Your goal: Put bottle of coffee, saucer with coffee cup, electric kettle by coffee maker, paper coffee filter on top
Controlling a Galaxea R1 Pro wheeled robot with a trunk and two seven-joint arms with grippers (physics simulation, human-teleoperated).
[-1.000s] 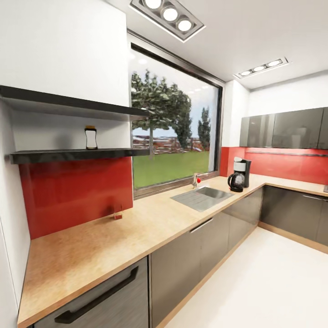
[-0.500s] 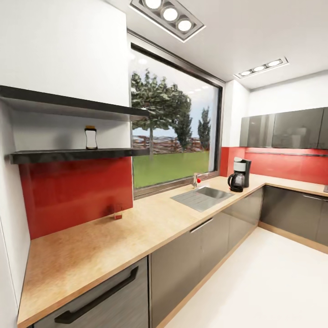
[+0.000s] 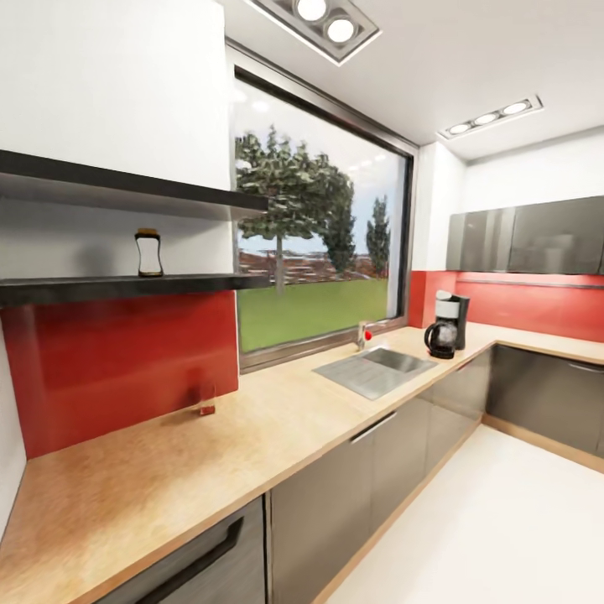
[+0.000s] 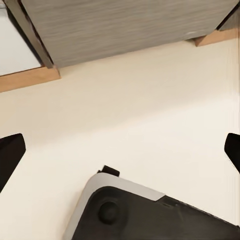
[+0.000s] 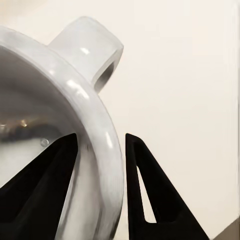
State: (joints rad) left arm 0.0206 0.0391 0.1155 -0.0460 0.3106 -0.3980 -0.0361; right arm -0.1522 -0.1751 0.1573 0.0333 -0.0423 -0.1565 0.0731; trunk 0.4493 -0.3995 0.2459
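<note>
Gripping a glossy white coffee cup point(image 5: 60, 135) by its rim, in the right wrist view: right gripper point(image 5: 100, 150) clamped on the curved wall, one dark wedge-shaped finger point(image 5: 42, 185) lying inside the bowl, the other outside, rounded loop handle point(image 5: 92, 47) sticking out above pale floor point(image 5: 185, 100).

Standing on the lower dark shelf point(image 3: 126, 288) in the head view, a small waisted coffee bottle point(image 3: 149, 252) with a brown cap. Sitting far along the speckled wooden counter point(image 3: 252, 419), near the corner, a black coffee maker point(image 3: 447, 325) with a round glass pot. Lying between them, a flat steel sink point(image 3: 375, 369) with a red-knobbed tap point(image 3: 363, 335). Resting against the shiny red backsplash point(image 3: 126, 369), a small clear glass point(image 3: 206, 398).

Showing in the left wrist view, left gripper point(image 4: 120, 152) spread wide, black fingertips point(image 4: 10, 155) at opposite edges, nothing between them; below, cream floor, a grey wood-grain cabinet front point(image 4: 125, 25) and the rounded grey-and-black robot base point(image 4: 145, 210).
</note>
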